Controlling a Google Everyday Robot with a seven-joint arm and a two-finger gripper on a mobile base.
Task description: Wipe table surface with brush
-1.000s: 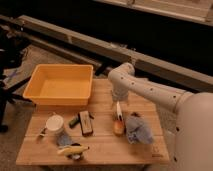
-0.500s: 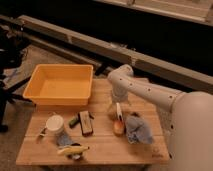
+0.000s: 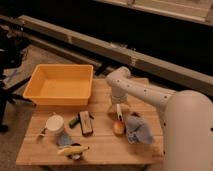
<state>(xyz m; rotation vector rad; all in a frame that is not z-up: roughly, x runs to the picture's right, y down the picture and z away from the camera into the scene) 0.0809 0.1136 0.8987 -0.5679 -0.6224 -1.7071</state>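
Wooden table top (image 3: 102,150), front to back. Near edge: one yellow curved object (image 3: 72,149). Middle row: one brush (image 3: 49,128) lying at the left; one tan-topped block with black edges (image 3: 86,122); one orange lump (image 3: 118,128); one blue-grey cloth (image 3: 138,131). One gripper (image 3: 119,115) points down just above the lump, jaws spread, holding nothing; its arm (image 3: 142,92) is bent at the elbow. Back left: one yellow tub (image 3: 35,95).
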